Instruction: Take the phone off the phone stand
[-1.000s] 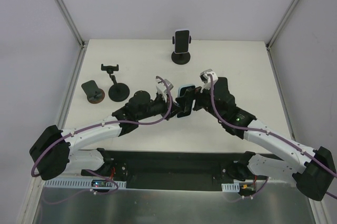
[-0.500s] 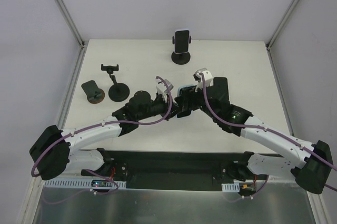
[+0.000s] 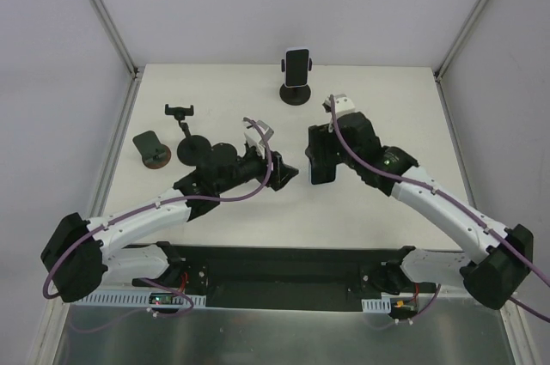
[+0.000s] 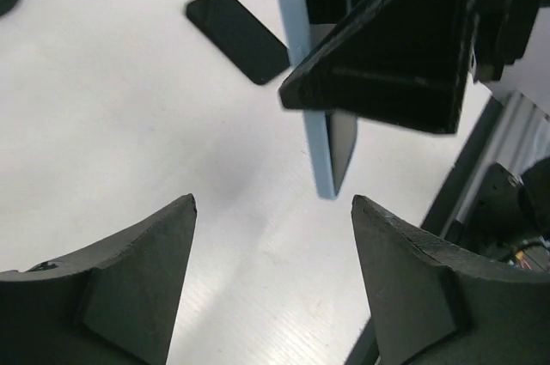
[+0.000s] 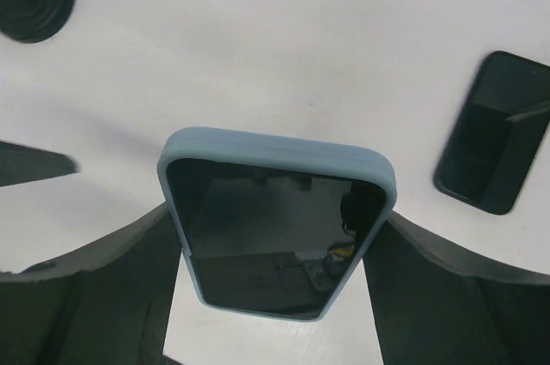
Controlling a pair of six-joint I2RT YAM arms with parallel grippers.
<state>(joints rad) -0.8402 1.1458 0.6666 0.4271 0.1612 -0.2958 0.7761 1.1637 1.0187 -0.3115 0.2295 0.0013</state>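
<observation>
1. My right end effector (image 3: 322, 159) is clamped on the dark-screened phone in a light blue case (image 5: 275, 240), holding it above the white table (image 3: 215, 90).
2. My left end effector (image 4: 273, 199) sits just beside it, fingers apart and gripping nothing.
3. The black clamp-topped phone stand (image 3: 180, 111) stands well apart, far left.
4. A flat black rectangle (image 4: 236, 36), probably another phone, lies on the table.

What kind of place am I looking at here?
Likely a robot test cell: a white table boxed in by blank walls, two arms bolted at its near edge, phone stands set out.
</observation>
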